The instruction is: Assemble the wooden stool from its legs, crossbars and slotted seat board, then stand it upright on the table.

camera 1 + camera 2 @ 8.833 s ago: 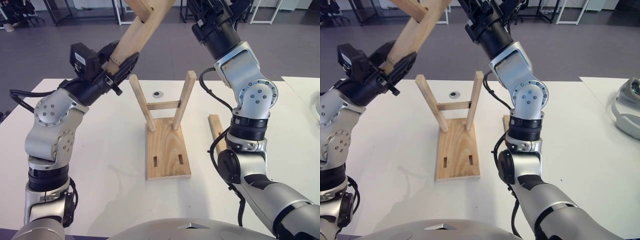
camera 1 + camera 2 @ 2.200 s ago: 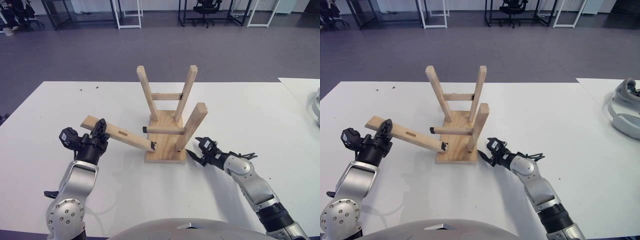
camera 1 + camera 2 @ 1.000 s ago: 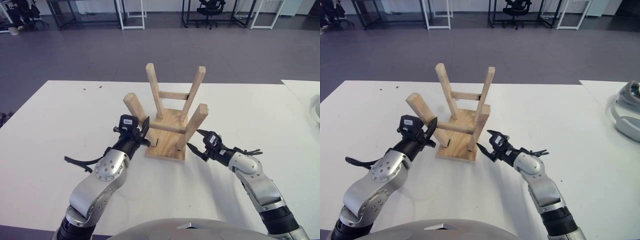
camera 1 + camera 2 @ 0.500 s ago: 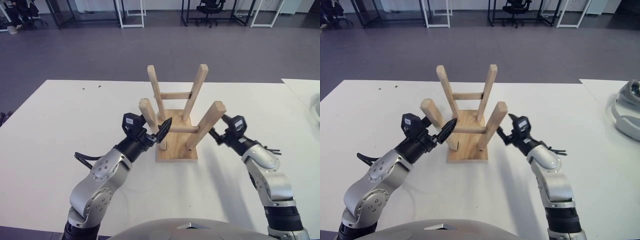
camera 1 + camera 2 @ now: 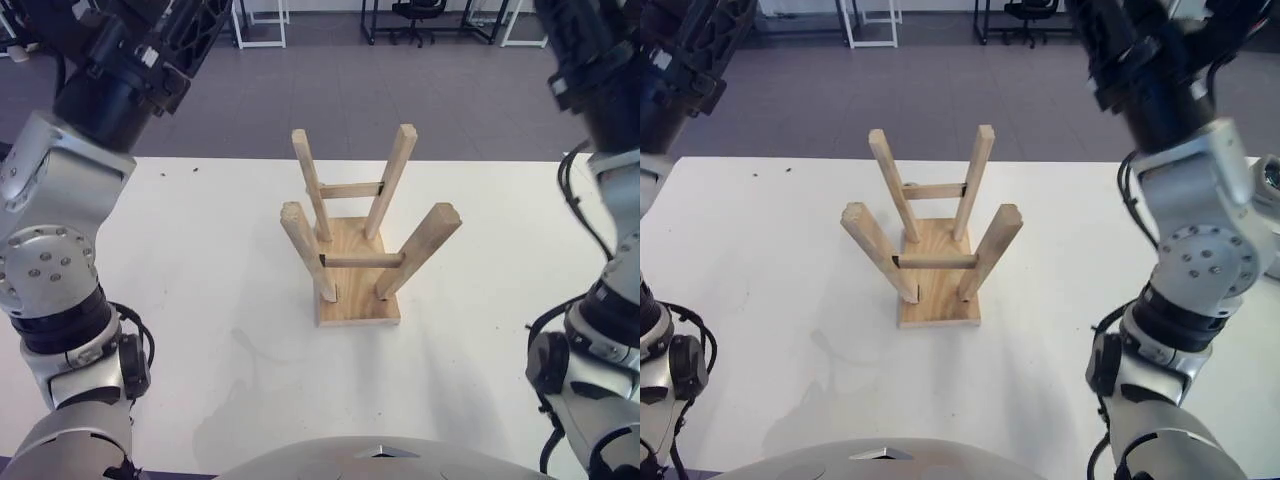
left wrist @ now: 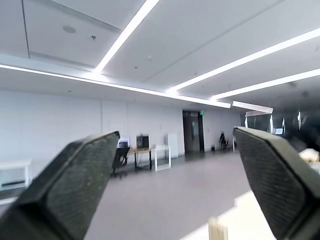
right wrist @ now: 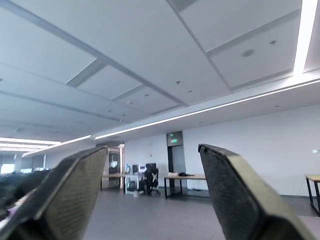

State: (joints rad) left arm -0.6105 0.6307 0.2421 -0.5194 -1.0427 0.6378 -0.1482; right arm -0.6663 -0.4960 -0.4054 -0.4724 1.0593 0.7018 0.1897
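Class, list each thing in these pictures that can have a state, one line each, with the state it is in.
Stool: assembled, upside down, not yet upright.
Legs: all four pointing up.
Crossbars: both in place.
Left hand: open, empty.
Right hand: open, empty.

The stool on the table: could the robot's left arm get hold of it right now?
Probably yes, once lowered. The stool stands legs-up on the table, nothing close around it; the left arm is raised high, jaws open and empty.
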